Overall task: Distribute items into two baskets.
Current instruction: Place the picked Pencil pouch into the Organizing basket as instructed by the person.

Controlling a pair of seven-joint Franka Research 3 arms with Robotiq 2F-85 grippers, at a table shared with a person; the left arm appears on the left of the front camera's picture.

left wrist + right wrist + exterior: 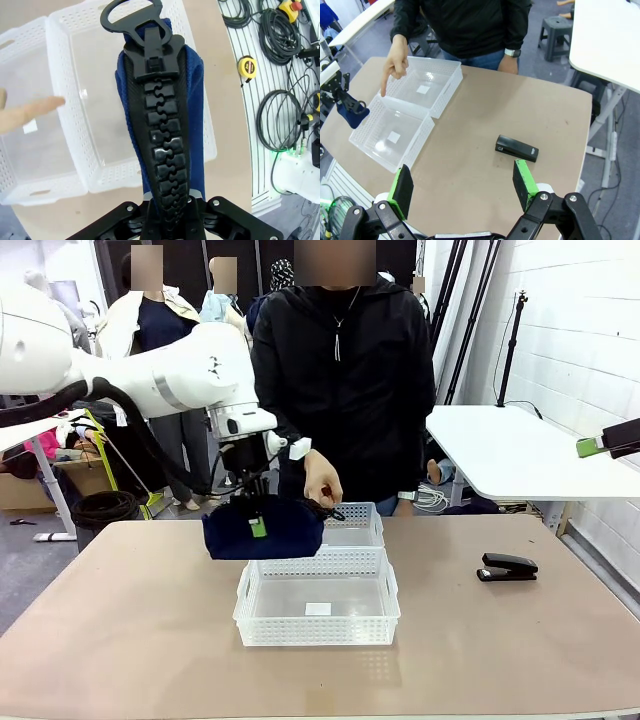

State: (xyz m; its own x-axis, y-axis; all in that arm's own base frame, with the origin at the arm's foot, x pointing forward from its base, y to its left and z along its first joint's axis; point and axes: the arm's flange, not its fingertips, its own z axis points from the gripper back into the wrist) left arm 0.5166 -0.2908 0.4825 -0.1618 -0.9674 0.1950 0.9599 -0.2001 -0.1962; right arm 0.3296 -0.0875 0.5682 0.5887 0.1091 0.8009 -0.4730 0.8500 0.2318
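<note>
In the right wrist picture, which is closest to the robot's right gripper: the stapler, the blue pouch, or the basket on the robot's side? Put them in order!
1. black stapler, on the bare table just ahead of the right gripper.
2. nearer basket, farther off toward the picture's left.
3. blue pouch, hanging past that basket at the picture's left edge.

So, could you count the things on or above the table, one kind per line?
White baskets: 2, the near basket and the far basket
Navy pouch: 1
Black stapler: 1
Total: 4
</note>
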